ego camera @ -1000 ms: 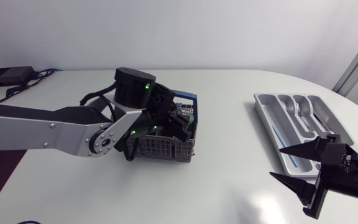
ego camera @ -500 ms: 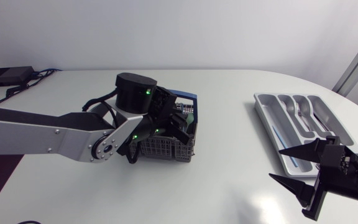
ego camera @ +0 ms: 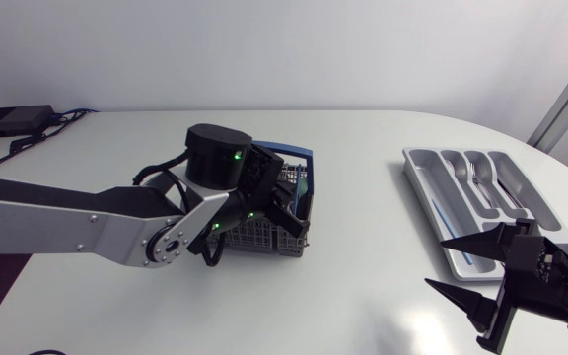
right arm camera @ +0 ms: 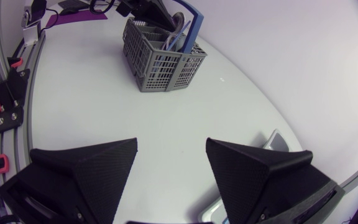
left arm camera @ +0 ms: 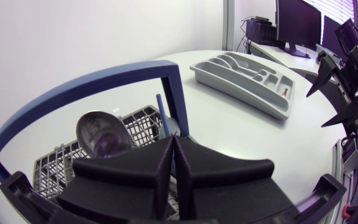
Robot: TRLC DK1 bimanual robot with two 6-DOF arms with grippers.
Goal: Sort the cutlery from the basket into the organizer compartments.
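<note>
Basket [ego camera: 256,235]: grey grid on the worktop [ego camera: 363,286]. It holds a spoon [left arm camera: 101,134], bowl up, and a blue handle [left arm camera: 161,115], both standing upright.
Left tool [left arm camera: 173,165]: inside the basket, fingers pressed together just beside the blue handle; whether they pinch anything cannot be told.
Right tool [ego camera: 435,263]: spread wide, empty, well apart from the basket, near the organizer [ego camera: 420,177].
Judgement: the left arm is nearer, and the upright cutlery calls for a straight upward lift.

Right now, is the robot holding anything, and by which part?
Right end effector is open, empty. Left end effector is shut in the basket; any hold is hidden.
</note>
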